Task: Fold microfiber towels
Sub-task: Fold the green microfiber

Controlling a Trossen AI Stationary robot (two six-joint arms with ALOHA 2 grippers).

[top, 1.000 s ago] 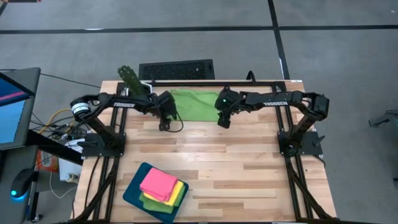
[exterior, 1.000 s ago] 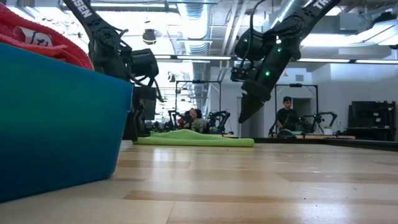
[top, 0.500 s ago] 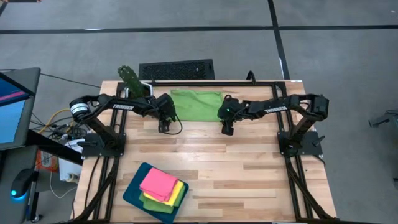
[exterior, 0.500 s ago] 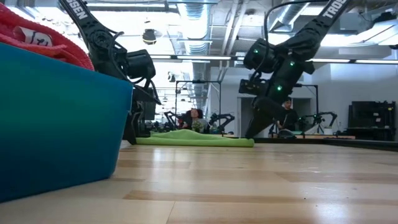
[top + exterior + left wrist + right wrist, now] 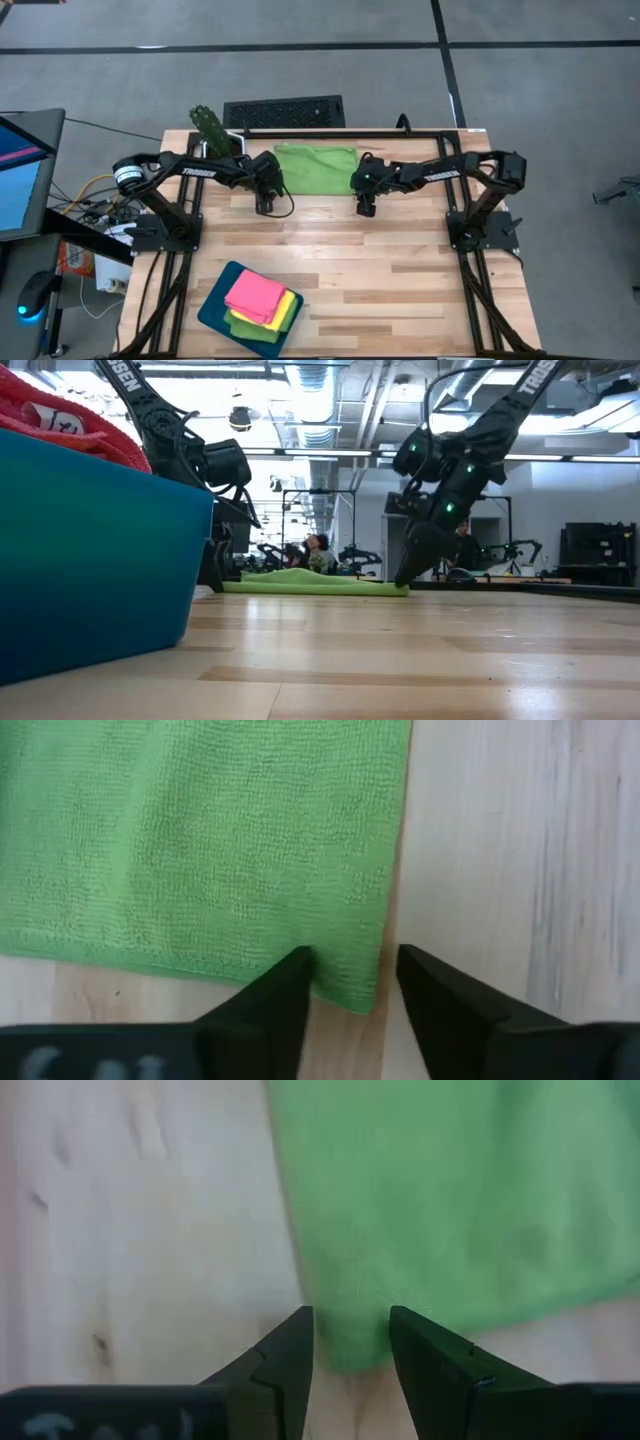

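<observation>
A lime green microfiber towel [image 5: 315, 168] lies spread flat at the table's far middle. My left gripper [image 5: 266, 204] stands open at its near left corner [image 5: 362, 992], pointing steeply down, one finger on either side of the corner. My right gripper [image 5: 365, 207] stands open the same way at the near right corner [image 5: 350, 1348]. In the low view both grippers [image 5: 212, 580] [image 5: 402, 580] reach down to the table top at the two ends of the towel [image 5: 310, 586]. Folded pink [image 5: 253, 295], yellow and green towels lie stacked on a dark teal tray [image 5: 212, 312]. My left gripper's fingers [image 5: 288, 982] straddle the towel's near left corner from above, with the hem running up to one fingertip; whether it touches the cloth I cannot tell. My right gripper's fingers [image 5: 292, 1342] straddle the near right corner from above; whether they touch it I cannot tell.
The tray stands near the table's near left corner and fills the left of the low view [image 5: 90, 560]. A dark green object [image 5: 212, 126] sits at the far left corner. A black rail [image 5: 340, 131] runs along the far edge. Bare wood lies between towel and tray.
My right gripper has come down from above the towel's right part, a little toward the near edge, to the table top at the towel's near right corner. The towel lies as before.
</observation>
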